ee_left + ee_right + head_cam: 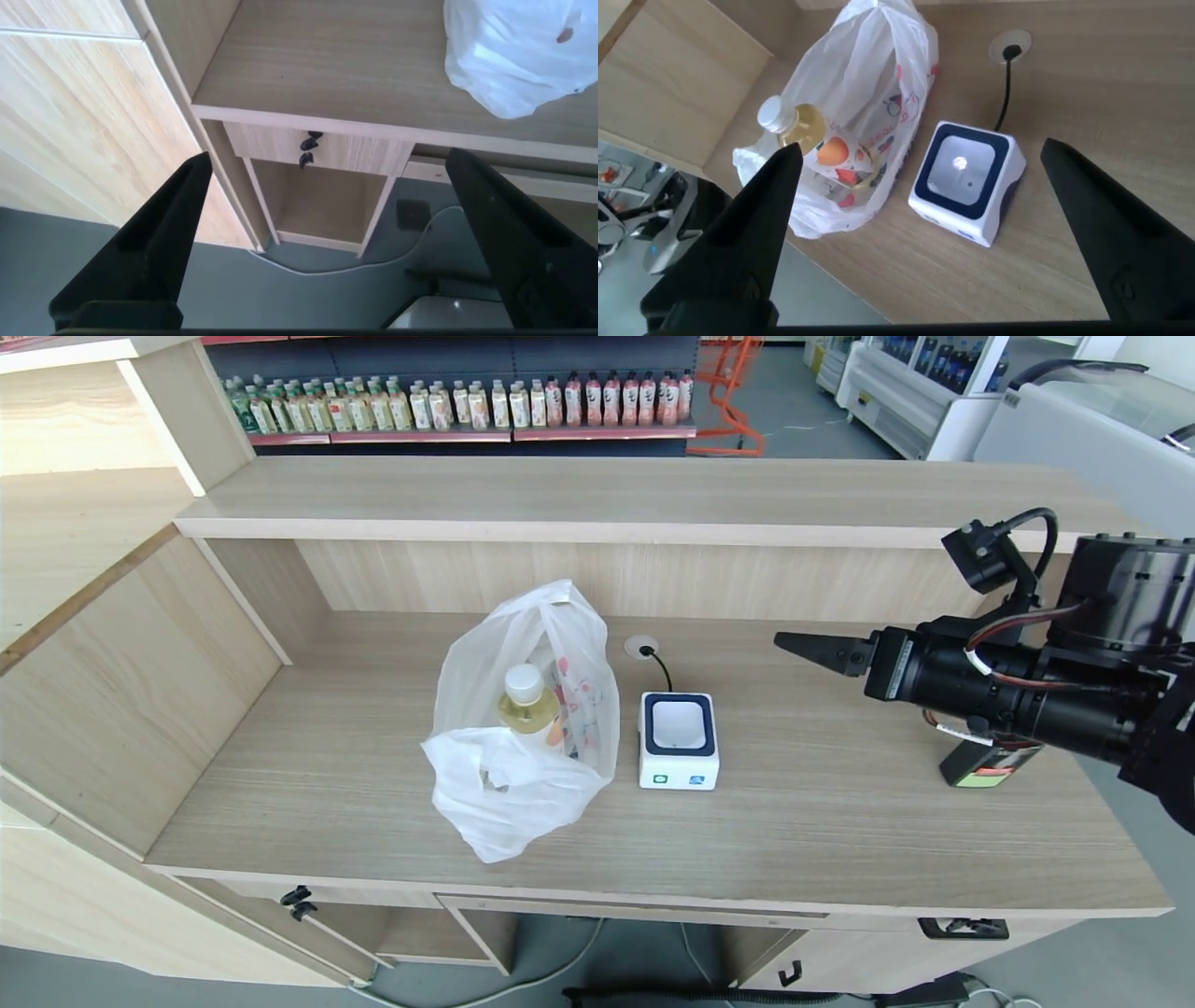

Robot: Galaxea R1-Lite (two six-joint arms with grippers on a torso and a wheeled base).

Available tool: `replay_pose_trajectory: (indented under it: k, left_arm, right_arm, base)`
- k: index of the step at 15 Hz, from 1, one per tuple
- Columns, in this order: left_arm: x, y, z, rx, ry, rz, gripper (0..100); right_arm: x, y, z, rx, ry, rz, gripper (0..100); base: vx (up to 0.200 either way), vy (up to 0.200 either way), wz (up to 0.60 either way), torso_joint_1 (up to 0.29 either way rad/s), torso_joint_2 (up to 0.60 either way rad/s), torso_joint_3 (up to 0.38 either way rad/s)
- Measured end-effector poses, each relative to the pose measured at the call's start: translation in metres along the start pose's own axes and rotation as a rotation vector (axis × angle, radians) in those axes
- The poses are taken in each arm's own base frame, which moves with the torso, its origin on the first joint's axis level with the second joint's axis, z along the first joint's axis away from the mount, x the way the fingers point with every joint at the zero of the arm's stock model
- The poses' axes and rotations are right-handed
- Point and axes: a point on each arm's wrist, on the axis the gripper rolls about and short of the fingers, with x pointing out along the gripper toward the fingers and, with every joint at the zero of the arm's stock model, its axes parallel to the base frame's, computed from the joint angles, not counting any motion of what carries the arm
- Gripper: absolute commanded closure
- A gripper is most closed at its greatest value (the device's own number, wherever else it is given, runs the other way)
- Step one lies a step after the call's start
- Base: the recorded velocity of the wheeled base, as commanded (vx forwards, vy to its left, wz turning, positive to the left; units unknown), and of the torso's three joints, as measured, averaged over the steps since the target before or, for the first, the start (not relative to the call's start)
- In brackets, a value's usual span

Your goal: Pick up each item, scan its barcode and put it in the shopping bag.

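A white plastic shopping bag stands open mid-counter, with a yellow-drink bottle and a colourful packet inside. Right beside it sits the white barcode scanner with its dark-framed window facing up. My right gripper hovers open above the counter to the right of the scanner, holding nothing. In the right wrist view its fingers frame the bag, the bottle and the scanner. A dark box with a green and orange end lies under the right arm. My left gripper is open, raised before the counter's front edge.
The scanner's black cable runs to a grommet hole behind it. A raised wooden ledge walls the counter's back and a side panel closes its left. Under the counter's front edge is an open cubby with a black latch.
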Motion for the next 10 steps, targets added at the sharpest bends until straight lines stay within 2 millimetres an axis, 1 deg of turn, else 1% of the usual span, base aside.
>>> replay_pose_trajectory:
  k: [5,8,10]
  left_arm:
    - [0.000,0.000,0.000,0.001,-0.002,0.000,0]
    - [0.000,0.000,0.000,0.001,-0.002,0.000,0]
    - [0.000,0.000,0.000,-0.002,-0.003,0.001,0]
  right_arm:
    - [-0.002,-0.003,-0.009,0.001,0.023,-0.038,0]
    - [-0.004,-0.010,-0.015,-0.050,0.035,-0.111,0]
    - [-0.006,-0.013,-0.019,-0.053,0.049,-0.130,0]
  base:
    - [0.000,-0.200,0.00,0.002,0.00,0.001]
    - [0.000,-0.200,0.00,0.001,0.00,0.001]
    - [0.000,0.000,0.00,0.000,0.00,0.000]
